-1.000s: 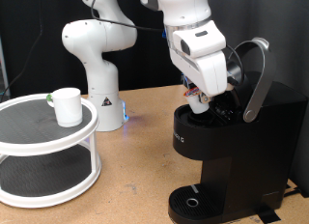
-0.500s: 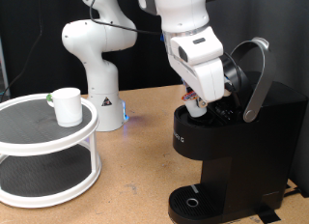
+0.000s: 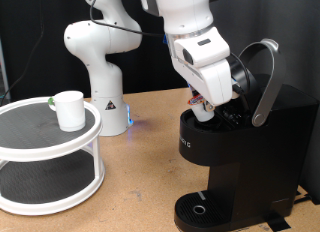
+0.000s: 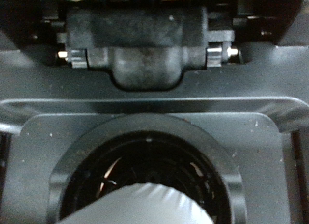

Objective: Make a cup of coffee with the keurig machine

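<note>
Counted one coffee machine, one cup, one two-tier stand, and two white robot arms: the working arm over the machine and a second arm behind, near the exterior view's top left. Machine black, boxy and smooth, lid raised, its curved grey handle arching up at the exterior view's right, round drip tray at its foot. Gripper lowered into the open top, holding a small white pod-like piece. From the wrist, looked into a dark round pod well, a pale rounded shape at its edge, blurred. Cup white with a green handle, cylindrical, glossy, upright on the stand's top shelf, well apart from the machine.
</note>
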You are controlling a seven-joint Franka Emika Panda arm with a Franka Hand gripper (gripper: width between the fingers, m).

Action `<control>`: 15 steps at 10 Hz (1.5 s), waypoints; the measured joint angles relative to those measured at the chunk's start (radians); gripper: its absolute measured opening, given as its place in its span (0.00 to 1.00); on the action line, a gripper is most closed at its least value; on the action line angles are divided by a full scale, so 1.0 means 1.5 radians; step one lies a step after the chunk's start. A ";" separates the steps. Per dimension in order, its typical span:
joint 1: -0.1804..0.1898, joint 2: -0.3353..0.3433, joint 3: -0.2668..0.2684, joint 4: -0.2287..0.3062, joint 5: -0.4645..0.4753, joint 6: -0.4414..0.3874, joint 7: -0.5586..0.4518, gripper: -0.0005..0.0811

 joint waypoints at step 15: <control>0.001 -0.002 0.006 -0.039 0.037 0.060 -0.066 0.52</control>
